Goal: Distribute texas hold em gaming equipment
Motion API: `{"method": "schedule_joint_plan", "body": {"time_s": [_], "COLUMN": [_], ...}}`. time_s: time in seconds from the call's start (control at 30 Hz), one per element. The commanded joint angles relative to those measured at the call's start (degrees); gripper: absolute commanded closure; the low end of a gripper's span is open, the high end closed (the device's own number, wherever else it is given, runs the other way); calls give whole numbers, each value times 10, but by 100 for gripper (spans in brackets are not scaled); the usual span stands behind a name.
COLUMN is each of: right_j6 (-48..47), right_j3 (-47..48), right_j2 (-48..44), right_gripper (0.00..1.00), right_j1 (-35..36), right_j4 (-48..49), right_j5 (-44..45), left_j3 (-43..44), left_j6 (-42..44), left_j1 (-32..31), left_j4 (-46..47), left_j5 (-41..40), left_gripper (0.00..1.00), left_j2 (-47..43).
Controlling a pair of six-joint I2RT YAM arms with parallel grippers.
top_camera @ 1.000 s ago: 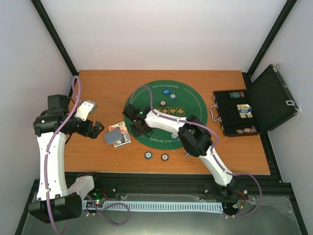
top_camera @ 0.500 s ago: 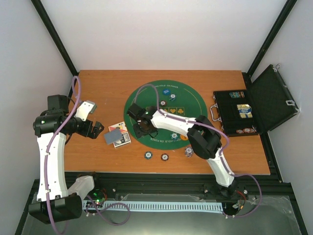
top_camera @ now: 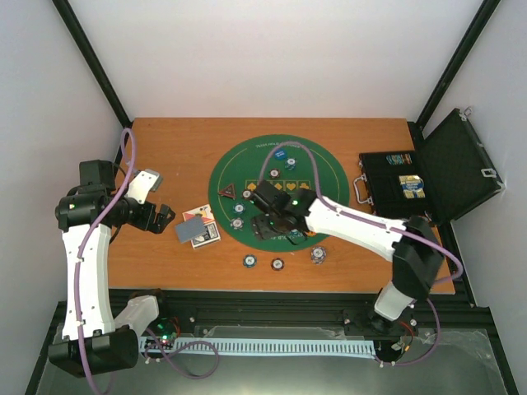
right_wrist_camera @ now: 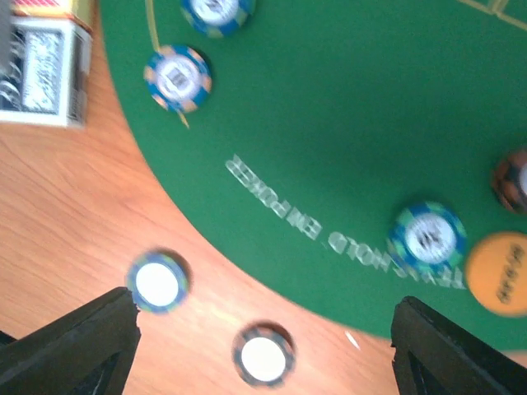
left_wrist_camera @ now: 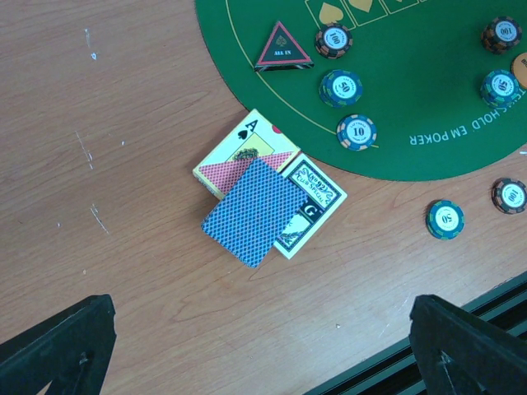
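Right arm has swung back across the green mat [left_wrist_camera: 412,66], uncovering the triangular marker [left_wrist_camera: 282,49] and three chips [left_wrist_camera: 340,88] at its left edge. Right tool [right_wrist_camera: 262,333] hangs wide open, empty, above the mat's near rim; left tool [left_wrist_camera: 263,346] gapes empty over the cards [left_wrist_camera: 251,210] on the worktop [left_wrist_camera: 123,247]

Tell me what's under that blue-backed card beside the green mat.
Two card packs: a yellow pack showing an ace of spades and a white pack with black print. The blue-backed card hides part of each.
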Motion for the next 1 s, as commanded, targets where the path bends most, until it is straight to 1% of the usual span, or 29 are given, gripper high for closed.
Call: {"method": "schedule_joint_plan", "body": {"time_s": [0.0,0.23,0.37,0.53,0.73,0.97], "right_j6": [23,69,96,95,66,51], "right_j3": [-93,-226,-286,-326,-332,-345], "right_j2": [-82,-209,-256,-266,-243,-219], "right_gripper": [15,10,7,7,7,11], "right_j1": [-1,-16,-22,-49,-90,-103], "right_j4": [-22,-52,-58,-37,-6,25], "right_j5": [36,45,42,35,12,-11], "left_j3": [19,13,14,13,12,12], "left_j6": [-4,-2,-4,-2,0,0], "left_j1": [1,2,1,2,2,2], "left_j4": [-9,-3,-1,0,-2,-1], "left_j5": [10,24,27,28,24,20], "left_gripper": [0,0,0,0,0,0], "left_j2": [-4,-7,3,2,0,1]}}
